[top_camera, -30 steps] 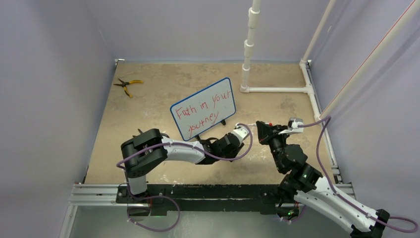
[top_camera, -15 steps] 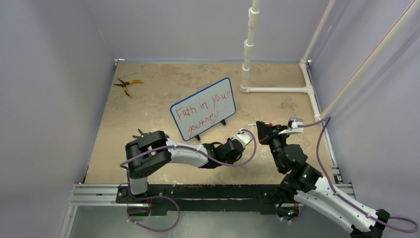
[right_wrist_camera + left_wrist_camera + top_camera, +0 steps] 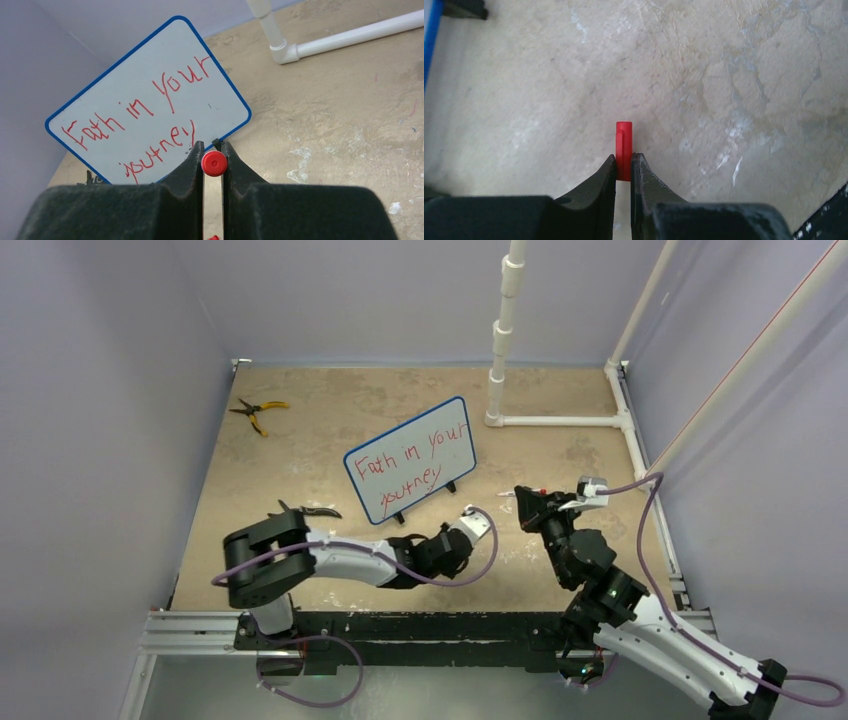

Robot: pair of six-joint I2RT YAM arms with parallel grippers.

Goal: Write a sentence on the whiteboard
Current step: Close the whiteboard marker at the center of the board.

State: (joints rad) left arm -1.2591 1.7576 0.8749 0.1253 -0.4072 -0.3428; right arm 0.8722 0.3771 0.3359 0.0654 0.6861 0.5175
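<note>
The small blue-framed whiteboard (image 3: 410,458) stands mid-way across the mottled tan surface (image 3: 300,450), its red handwritten sentence (image 3: 400,465) running in two lines. Near it, the left hand (image 3: 623,159) pinches a small red plastic cap (image 3: 624,140) — the right hand (image 3: 213,146) pinches a red round-ended marker (image 3: 214,164).

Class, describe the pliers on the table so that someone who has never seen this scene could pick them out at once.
Start at the tan table and look to its far left corner. There, well left of the blue-framed whiteboard and apart from it, lie the pliers. They are the only small hand tool in view with yellow handles.
</note>
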